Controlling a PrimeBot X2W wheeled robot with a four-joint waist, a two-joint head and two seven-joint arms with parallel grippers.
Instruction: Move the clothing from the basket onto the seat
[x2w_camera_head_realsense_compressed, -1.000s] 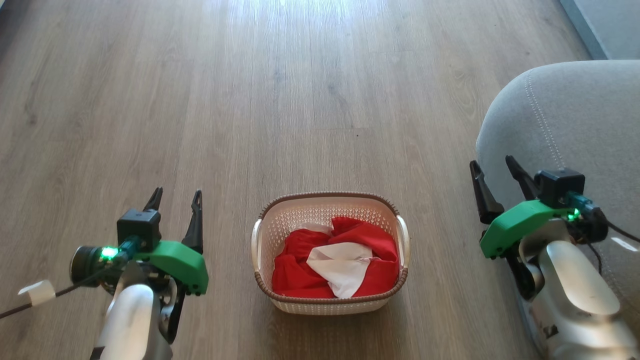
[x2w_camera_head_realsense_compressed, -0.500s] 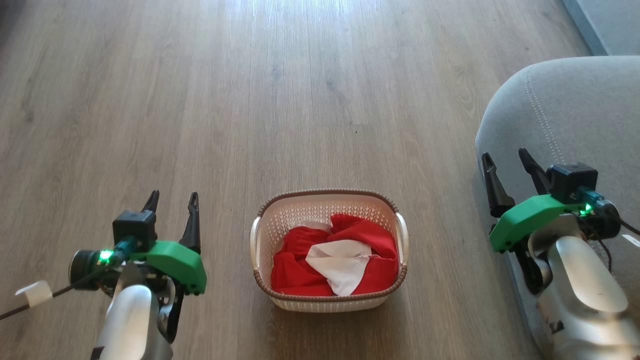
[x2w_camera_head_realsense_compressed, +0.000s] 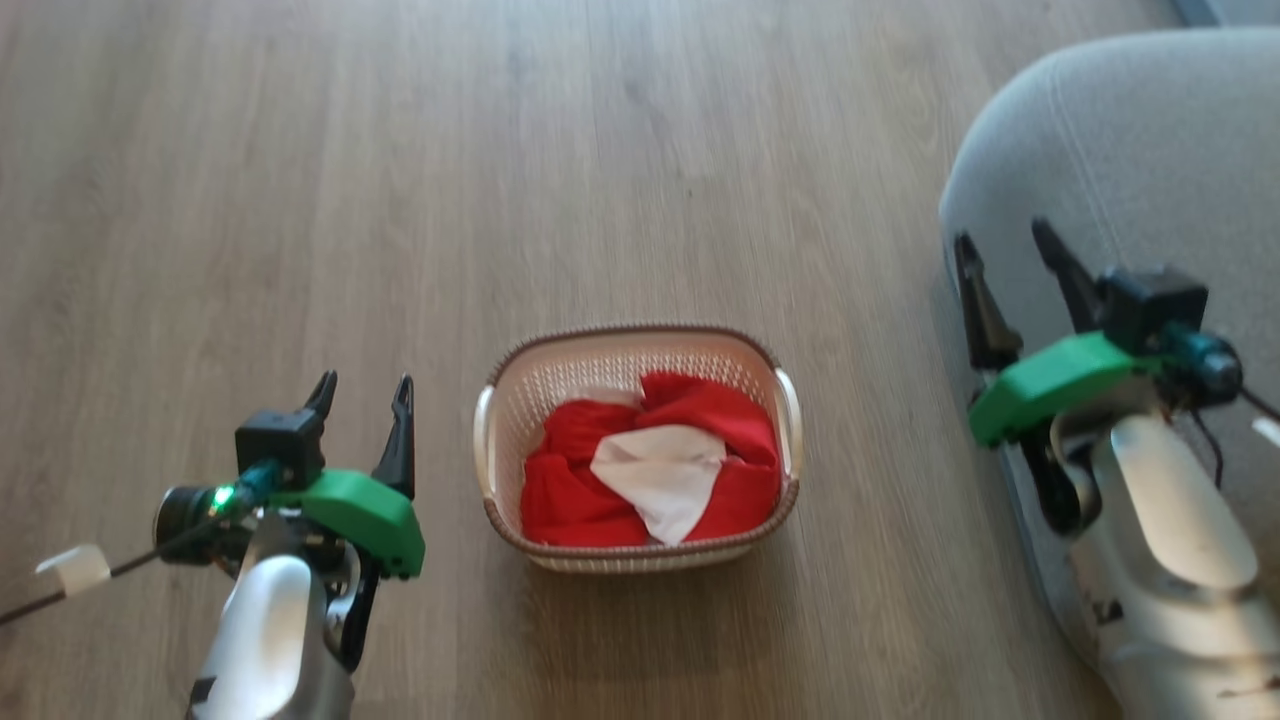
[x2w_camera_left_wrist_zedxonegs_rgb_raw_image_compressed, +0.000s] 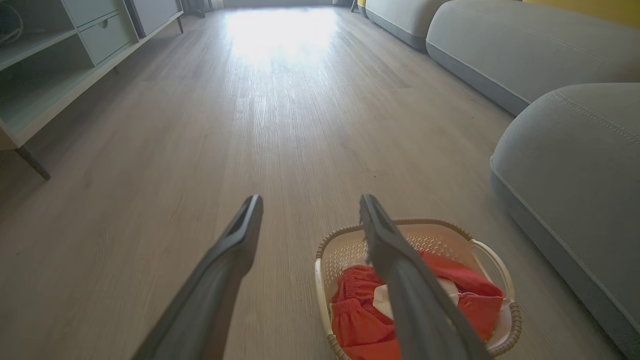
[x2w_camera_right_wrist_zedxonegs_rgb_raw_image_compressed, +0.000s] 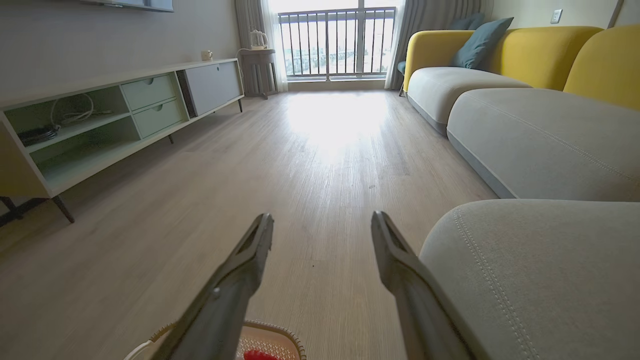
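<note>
clothing (x2w_camera_head_realsense_compressed: 650, 470) sits crumpled inside the basket (x2w_camera_head_realsense_compressed: 620, 372): soft red fabric with a white patch on top, covering the bottom wall to wall, basket open from above

basket is cream plastic with perforated sides, a brown woven-look rim and a looped handle on each short side. it stands on the floor (x2w_camera_head_realsense_compressed: 400, 200), pale wood-grain planks

seat (x2w_camera_head_realsense_compressed: 1130, 150) is to the basket's right, apart from it, strip of floor between. grey woven upholstery, rounded edge, lighter stitched seam

left end effector (x2w_camera_head_realsense_compressed: 365, 385) hangs left of the basket, fingers spread, holding nothing; in its wrist view one finger crosses in front of the basket

right end effector (x2w_camera_head_realsense_compressed: 1002, 235) is up by the seat's near corner, fingers spread, empty; can't tell if it touches the upholstery

both have long dark tapered fingers on green mounts, with glossy pale forearms

further off in the right wrist view: a low pale-green cabinet (x2w_camera_right_wrist_zedxonegs_rgb_raw_image_compressed: 100, 125) with open shelves and drawers along the left wall, more grey sofa sections with yellow backrests (x2w_camera_right_wrist_zedxonegs_rgb_raw_image_compressed: 525, 55), a blue cushion (x2w_camera_right_wrist_zedxonegs_rgb_raw_image_compressed: 480, 42), a railed window (x2w_camera_right_wrist_zedxonegs_rgb_raw_image_compressed: 330, 45) at the far end
</note>
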